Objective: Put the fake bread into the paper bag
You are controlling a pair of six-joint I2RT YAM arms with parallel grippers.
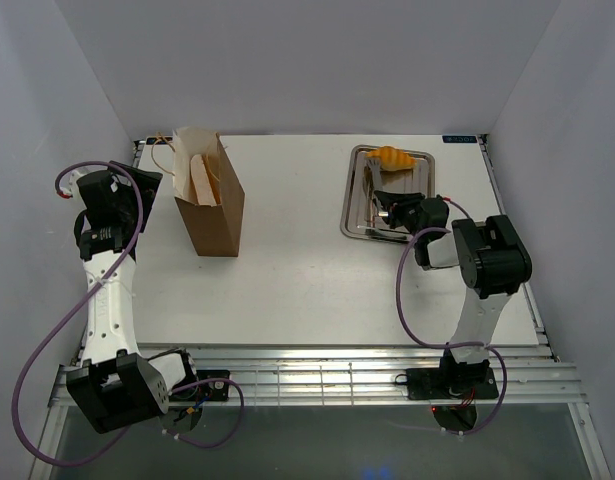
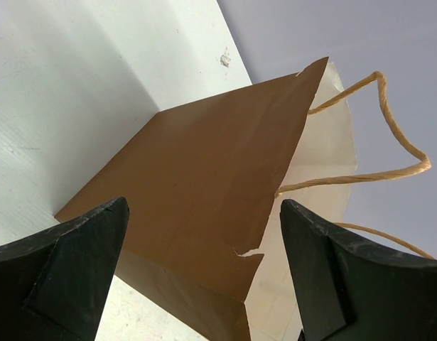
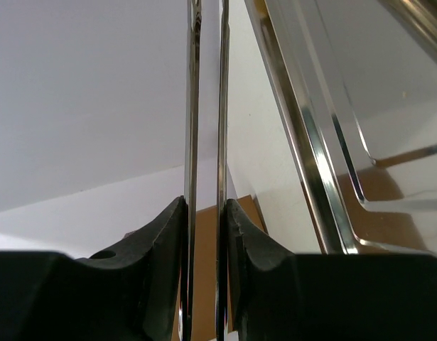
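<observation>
- White table (image 1: 307,290), seen from above, w/ pale walls on three sides; two robot arms are bolted at its near edge
- Left arm (image 1: 105,290), white w/ black joints, runs up the table's left side and bends in toward the bag
- Right arm (image 1: 482,262) rises at the right and reaches left over the near end of the tray
- Paper bag (image 1: 212,222), brown, stands upright at the back left of the table, mouth open, pale inside showing; thin string handles (image 2: 389,170) loop off the top edge
- Steel tray (image 1: 355,195), flat, lies at the back right, well apart from the bag
- Left gripper (image 2: 202,209) sits just beside the bag's left side, black fingers (image 2: 76,263) spread wide w/ nothing btwn them; the wrist cam looks onto the bag's brown wall and open mouth
- Right gripper (image 3: 206,206) is closed tight on silver tongs (image 3: 193,106), pressing the two thin metal blades nearly together; the tray's rim shows just beside it
- Long pale loaf (image 1: 200,178) stands on end inside the bag, its top showing at the mouth
- Croissant (image 1: 392,158), golden-orange, lies at the far end of the tray, beyond the tongs; can't tell whether they touch
</observation>
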